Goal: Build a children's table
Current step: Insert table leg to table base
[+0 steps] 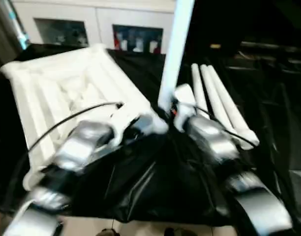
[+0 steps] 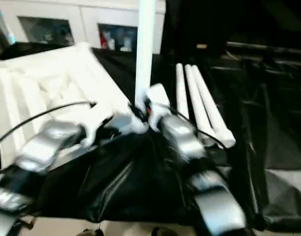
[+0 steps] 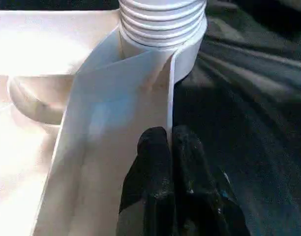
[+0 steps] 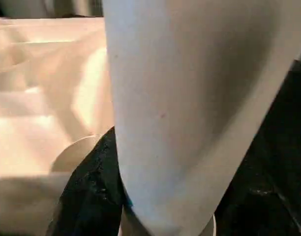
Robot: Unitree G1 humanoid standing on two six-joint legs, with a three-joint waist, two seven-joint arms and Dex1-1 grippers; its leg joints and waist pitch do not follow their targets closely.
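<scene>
At the tabletop's (image 1: 67, 93) near corner socket, one leg (image 1: 176, 49) stands upright. Right gripper (image 4: 121, 196) is clamped round it. Left gripper (image 3: 169, 147), fingers together, presses the tabletop rim beside it. Three spare legs (image 1: 219, 105) lie right of tabletop.

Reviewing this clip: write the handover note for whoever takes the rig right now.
Left gripper: shut, fingers against the tabletop rim by the near corner socket.
Right gripper: shut on the upright leg at that corner.
Tabletop lies underside up on the black sheet; three spare legs lie to its right.
Done: one leg standing at a socket; whether it is tight cannot be told.
Left: three legs, then flip.
</scene>
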